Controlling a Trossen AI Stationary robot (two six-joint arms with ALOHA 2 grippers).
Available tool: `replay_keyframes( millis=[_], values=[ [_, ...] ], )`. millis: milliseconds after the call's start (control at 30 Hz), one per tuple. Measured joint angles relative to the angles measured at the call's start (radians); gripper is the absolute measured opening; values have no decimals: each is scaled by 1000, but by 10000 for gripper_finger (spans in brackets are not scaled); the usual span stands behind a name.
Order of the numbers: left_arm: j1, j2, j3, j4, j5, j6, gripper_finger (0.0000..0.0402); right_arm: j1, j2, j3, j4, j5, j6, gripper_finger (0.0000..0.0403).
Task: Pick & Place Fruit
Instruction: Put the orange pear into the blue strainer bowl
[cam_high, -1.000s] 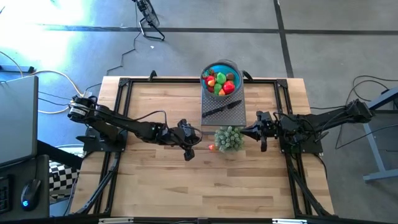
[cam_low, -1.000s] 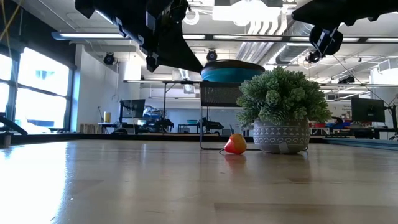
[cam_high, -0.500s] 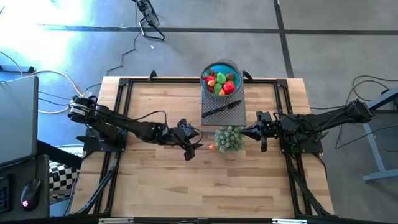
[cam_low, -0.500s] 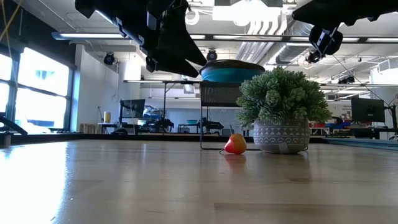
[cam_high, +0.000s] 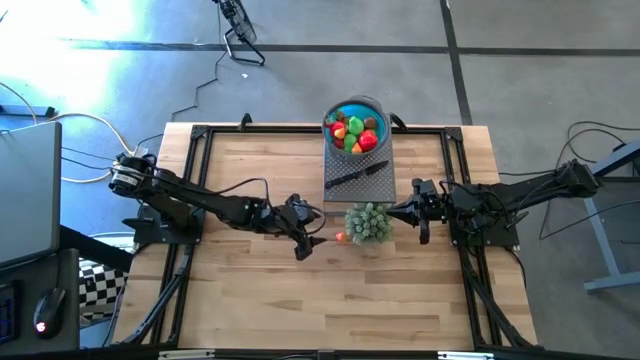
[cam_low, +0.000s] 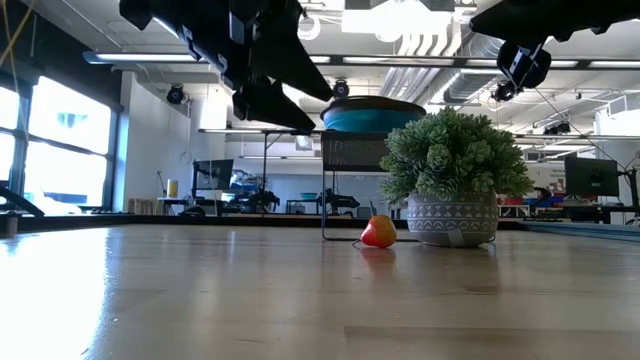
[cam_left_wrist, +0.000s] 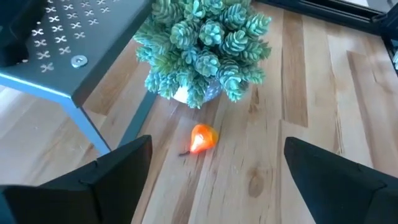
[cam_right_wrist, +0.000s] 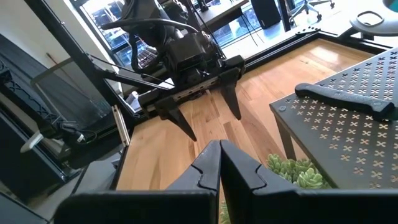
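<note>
One red-orange fruit (cam_left_wrist: 202, 138) lies on the wooden surface (cam_high: 260, 290) just beside the potted plant (cam_high: 369, 224), while the other fruits (cam_high: 353, 131) sit heaped in the blue bowl (cam_high: 376, 108) on the perforated grey stand (cam_high: 357, 178). The left gripper (cam_high: 309, 236) hovers above the surface near the lone fruit, its jaws spread wide and holding nothing. The right gripper (cam_high: 397, 211) hangs on the plant's other side, jaws pressed together and empty.

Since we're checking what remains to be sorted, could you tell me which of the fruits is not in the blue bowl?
The orange-red fruit lying alone on the table beside the potted plant, ahead of the open left end effector. The other fruits are piled in the blue bowl.
</note>
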Motion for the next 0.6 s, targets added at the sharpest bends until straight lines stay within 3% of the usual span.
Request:
replay_keyframes(
  millis=[400, 600],
  values=[
    [-16, 106, 1, 29, 5, -34, 358, 0, 0, 0, -2, 0, -1, 2],
    [-43, 198, 7, 179, 9, -50, 358, 0, 0, 0, -6, -1, 0, 2]
  ],
)
